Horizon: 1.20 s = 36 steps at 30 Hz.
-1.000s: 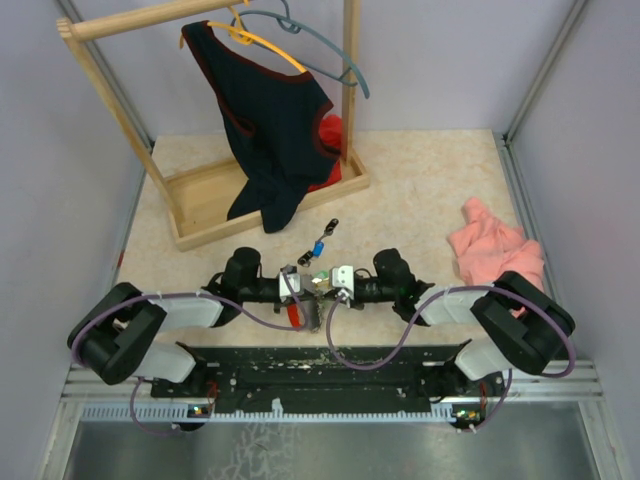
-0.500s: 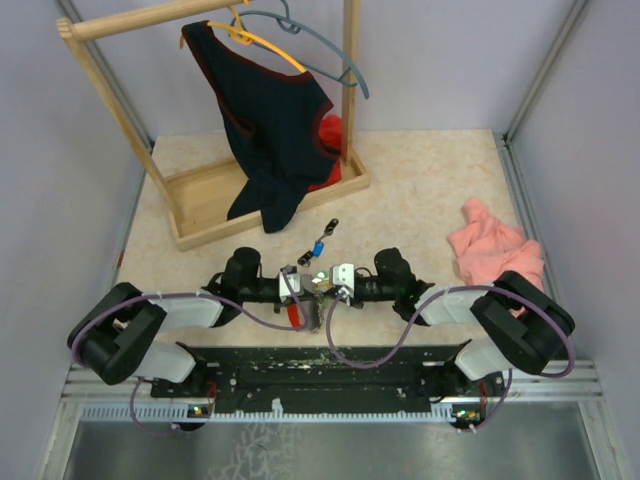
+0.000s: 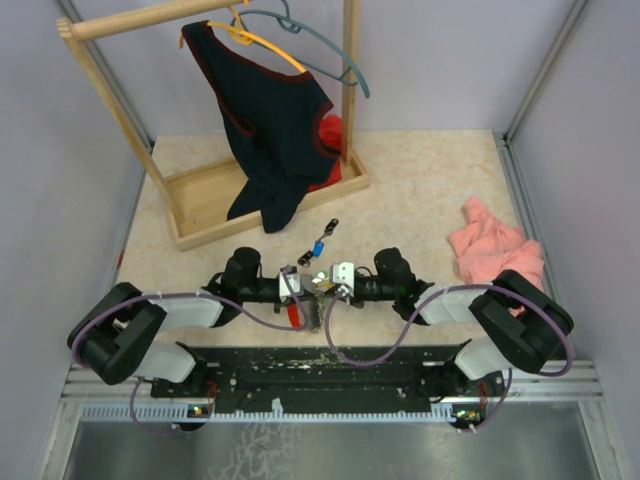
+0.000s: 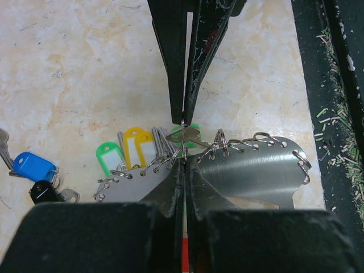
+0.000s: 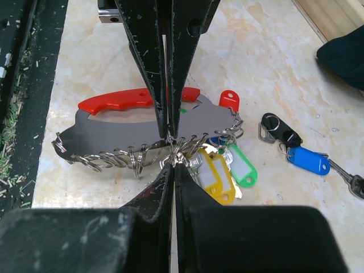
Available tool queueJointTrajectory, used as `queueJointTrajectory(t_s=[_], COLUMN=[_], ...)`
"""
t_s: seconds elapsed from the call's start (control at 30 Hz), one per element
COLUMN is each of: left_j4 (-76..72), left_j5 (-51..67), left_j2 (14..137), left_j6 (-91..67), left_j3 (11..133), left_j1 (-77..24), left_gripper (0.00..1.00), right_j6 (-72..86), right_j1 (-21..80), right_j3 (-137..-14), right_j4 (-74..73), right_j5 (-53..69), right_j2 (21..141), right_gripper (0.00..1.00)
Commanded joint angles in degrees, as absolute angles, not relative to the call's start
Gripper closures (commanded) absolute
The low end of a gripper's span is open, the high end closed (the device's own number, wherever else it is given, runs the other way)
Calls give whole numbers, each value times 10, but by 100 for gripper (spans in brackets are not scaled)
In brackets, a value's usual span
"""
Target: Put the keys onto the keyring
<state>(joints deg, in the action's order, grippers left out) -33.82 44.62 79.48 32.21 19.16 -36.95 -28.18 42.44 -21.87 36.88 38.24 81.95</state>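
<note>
The keyring is a grey metal plate (image 5: 125,129) with a red grip (image 5: 128,99) and several small wire rings along its edge; it also shows in the left wrist view (image 4: 256,170). My left gripper (image 4: 185,164) is shut on the plate's edge. My right gripper (image 5: 173,165) is shut on a small silver key (image 4: 189,134) at that same edge, tip to tip with the left one (image 3: 320,287). Yellow tags (image 5: 215,174), a green tag (image 5: 242,170) and a red tag (image 5: 228,100) hang at the plate. A blue key (image 5: 309,160) and a black fob (image 5: 280,129) lie loose beside it.
A wooden clothes rack (image 3: 250,195) with grey and yellow hangers and a dark garment (image 3: 270,130) stands at the back left. A pink cloth (image 3: 495,250) lies at the right. The loose blue key (image 3: 318,247) lies just beyond the grippers.
</note>
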Motion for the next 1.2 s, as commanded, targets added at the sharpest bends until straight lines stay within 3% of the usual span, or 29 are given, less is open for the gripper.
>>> queueJointTrajectory(t_s=[0.0,1.17], left_j4=[-346,-346], left_j5=[464,477], left_j2=[789,796], left_j6=[331,329], left_j3=[198,203], left_j1=[-371,-372], left_gripper=[99,99], right_j6=[-270,-272], right_j1=[418,419], right_j3=[-238,-244], right_j4=[402,416], right_j5=[395,425], right_j2=[821,833], right_gripper=[100,100])
